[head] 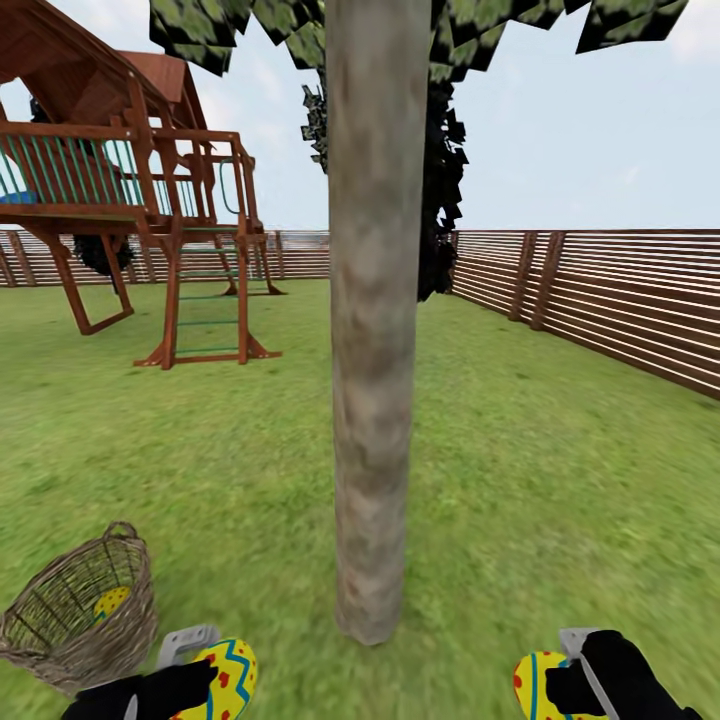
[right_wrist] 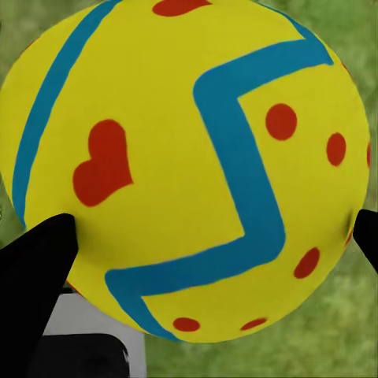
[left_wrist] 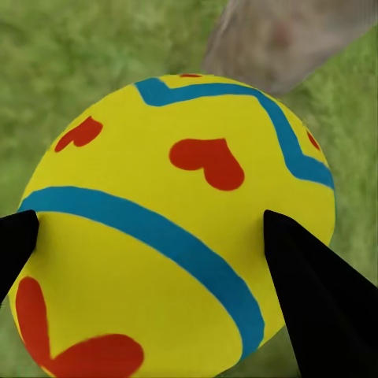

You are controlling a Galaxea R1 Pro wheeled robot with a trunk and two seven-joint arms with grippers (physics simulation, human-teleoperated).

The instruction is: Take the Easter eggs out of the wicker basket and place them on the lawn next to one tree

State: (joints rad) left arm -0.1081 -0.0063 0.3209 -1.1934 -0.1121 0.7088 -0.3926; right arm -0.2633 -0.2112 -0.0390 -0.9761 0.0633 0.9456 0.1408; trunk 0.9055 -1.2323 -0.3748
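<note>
A tree with a thick grey-brown trunk rises from the lawn straight ahead. My left gripper is shut on a yellow Easter egg at the lower left, close to the trunk's base. My right gripper is shut on another Easter egg at the lower right. Each wrist view has its egg held between black fingers over grass. The wicker basket lies tilted at the lower left with a third egg inside.
A wooden play tower with a ladder stands at the back left. A brown slatted fence encloses the garden along the back and right. A dark narrow tree stands behind the trunk. Open grass lies all around the trunk.
</note>
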